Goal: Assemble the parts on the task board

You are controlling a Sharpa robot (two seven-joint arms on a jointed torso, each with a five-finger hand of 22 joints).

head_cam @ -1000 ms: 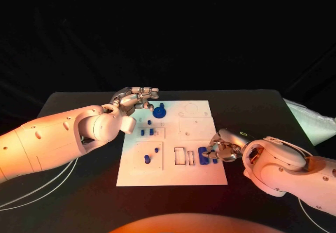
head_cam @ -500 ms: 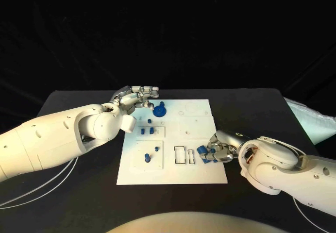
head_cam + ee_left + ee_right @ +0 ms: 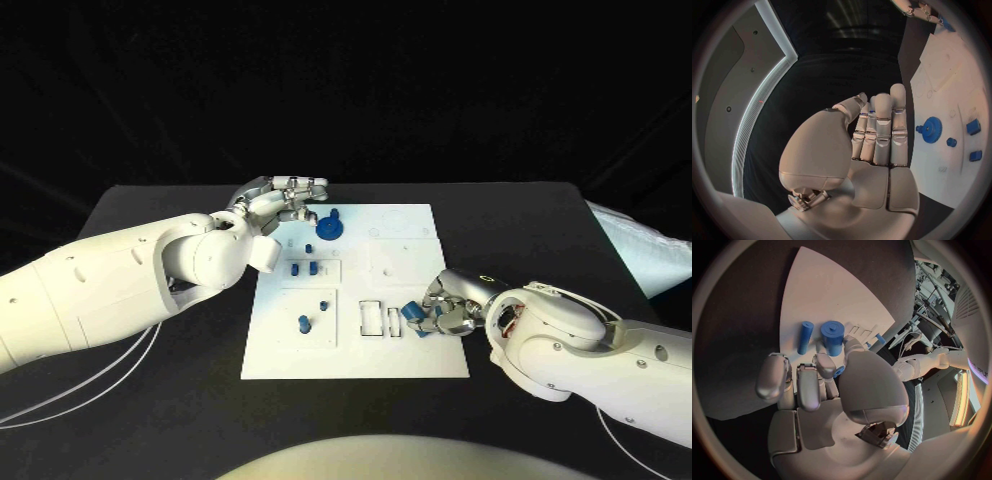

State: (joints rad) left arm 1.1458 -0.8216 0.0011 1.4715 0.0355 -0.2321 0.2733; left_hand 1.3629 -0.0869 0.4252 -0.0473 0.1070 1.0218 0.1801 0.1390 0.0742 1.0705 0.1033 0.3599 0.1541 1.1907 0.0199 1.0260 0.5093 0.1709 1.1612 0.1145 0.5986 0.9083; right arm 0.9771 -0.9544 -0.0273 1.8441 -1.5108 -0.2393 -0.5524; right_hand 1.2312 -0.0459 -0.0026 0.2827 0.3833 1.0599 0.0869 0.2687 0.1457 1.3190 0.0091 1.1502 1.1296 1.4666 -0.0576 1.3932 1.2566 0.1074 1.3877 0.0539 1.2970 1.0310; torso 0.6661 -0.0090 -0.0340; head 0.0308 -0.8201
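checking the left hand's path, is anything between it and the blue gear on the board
Nothing visible is. The left hand hovers with fingers straight at the task board's edge, and only bare board lies between it and the blue gear.

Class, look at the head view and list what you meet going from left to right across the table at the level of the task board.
White left arm → silver left hand → blue gear-shaped part → silver right hand → white right arm.
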